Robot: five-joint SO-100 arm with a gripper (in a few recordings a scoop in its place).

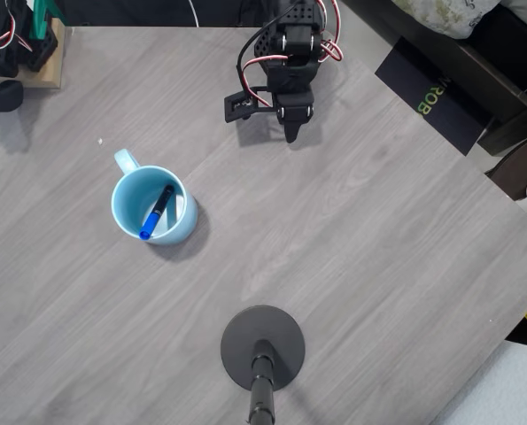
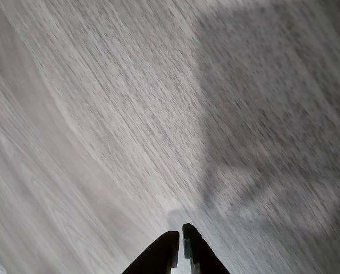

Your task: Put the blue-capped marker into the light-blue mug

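The blue-capped marker (image 1: 158, 212) lies inside the light-blue mug (image 1: 189, 223), leaning across its hollow with the blue cap at the lower rim and the dark barrel slanting toward the upper right wall in the overhead view. The mug stands upright on the grey wood-grain bench (image 1: 360, 248), left of the middle, its small loop handle pointing up and to the left.

My fingers (image 1: 291, 133) are well apart from it — up near the far edge of the bench, up and to the right of the mug in the overhead view, with bare bench between us. They point down toward the wood and hold nothing. In the wrist view my fingers (image 2: 180, 242) are pressed nearly together, only a thin slit between the two dark tips, above blurred grey grain and my own shadow.

Near the bench's lower edge in the overhead view — well below me — sits a black round stand base (image 1: 262, 347) with its pole.
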